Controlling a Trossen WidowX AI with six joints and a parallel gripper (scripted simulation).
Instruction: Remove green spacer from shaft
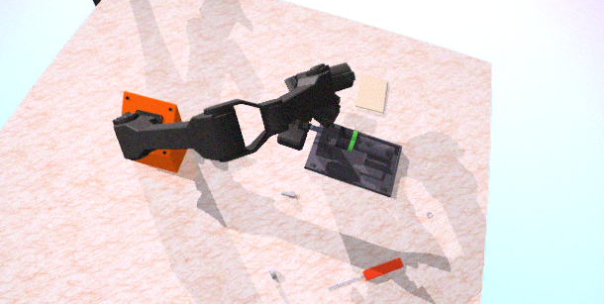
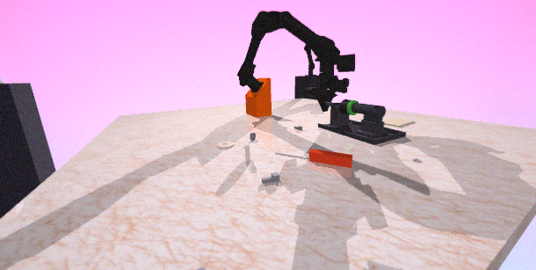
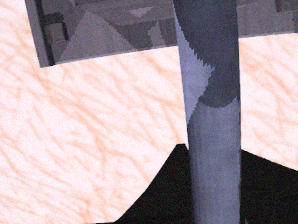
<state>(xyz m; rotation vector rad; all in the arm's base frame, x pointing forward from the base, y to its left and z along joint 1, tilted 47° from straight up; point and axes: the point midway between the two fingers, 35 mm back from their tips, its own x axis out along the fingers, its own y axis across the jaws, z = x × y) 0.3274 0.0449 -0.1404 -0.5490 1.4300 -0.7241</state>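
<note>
The dark fixture's base plate (image 1: 366, 186) (image 2: 381, 139) (image 3: 115, 45) lies on the table. The green spacer (image 1: 352, 141) (image 2: 350, 107) is a bright ring, still up on the shaft line between dark round parts, beside the dark housing cylinder (image 2: 371, 109). My gripper (image 1: 312, 127) (image 2: 325, 106) (image 3: 196, 151) is shut on the shaft's outer end, left of the fixture. The blue-grey shaft (image 1: 314, 128) (image 2: 329, 104) (image 3: 214, 127) runs from between the fingers into the fixture. Other spacers are too dark to tell apart from the blocks, and the shaft's inner end is hidden.
A red-handled screwdriver (image 1: 383, 268) (image 2: 330, 158) lies in front of the fixture. A beige pad (image 1: 372, 93) (image 2: 399, 122) lies behind it. A bolt (image 2: 271, 178), a pale washer (image 2: 225, 145) and a small ring (image 1: 430, 215) (image 2: 416, 160) are scattered about.
</note>
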